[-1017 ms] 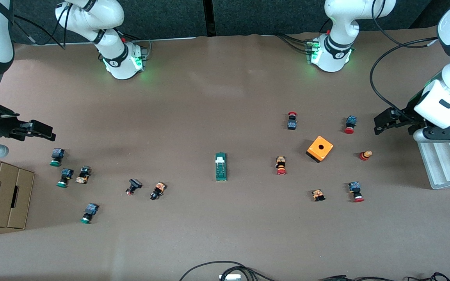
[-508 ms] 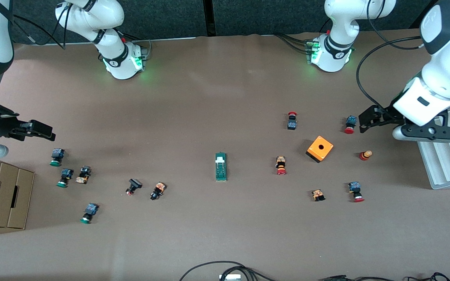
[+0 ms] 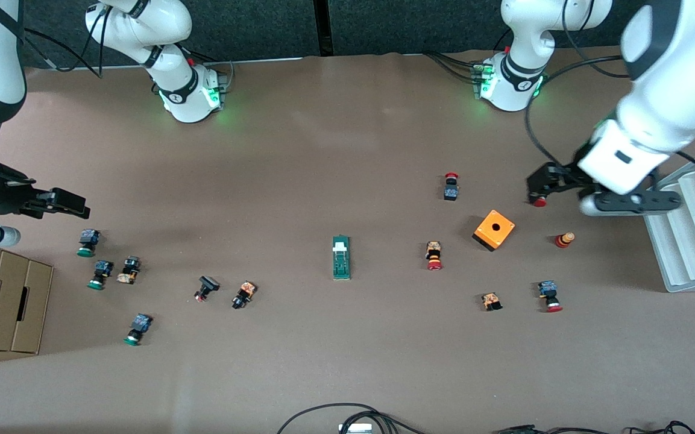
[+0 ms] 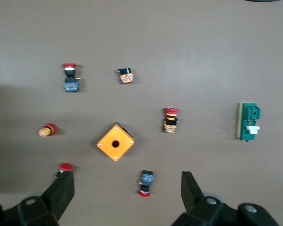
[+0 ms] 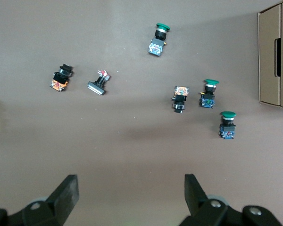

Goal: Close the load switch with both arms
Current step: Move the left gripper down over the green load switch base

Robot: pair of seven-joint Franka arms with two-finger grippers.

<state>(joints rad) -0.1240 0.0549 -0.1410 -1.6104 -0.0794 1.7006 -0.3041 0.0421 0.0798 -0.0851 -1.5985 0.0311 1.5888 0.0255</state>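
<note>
The load switch (image 3: 341,257), a narrow green block with a white sliding piece at the end farther from the front camera, lies in the middle of the table. It also shows in the left wrist view (image 4: 249,121). My left gripper (image 3: 541,183) is open and empty, up over a red-capped button (image 3: 539,201) beside the orange box (image 3: 494,229); its jaws stand wide apart in the left wrist view (image 4: 127,193). My right gripper (image 3: 71,204) is open and empty over the right arm's end of the table, above several green-capped buttons (image 3: 86,242); it shows wide open in its wrist view (image 5: 129,193).
Red-capped buttons (image 3: 434,255) lie scattered round the orange box. Small buttons (image 3: 243,294) lie between the switch and the right arm's end. A cardboard box (image 3: 3,298) stands at the right arm's end, a grey ridged tray (image 3: 691,241) at the left arm's end. Cables (image 3: 347,416) lie at the front edge.
My left arm has swung from over the grey tray toward the middle of the table, now above the red-capped button by the orange box. My right gripper has barely shifted.
</note>
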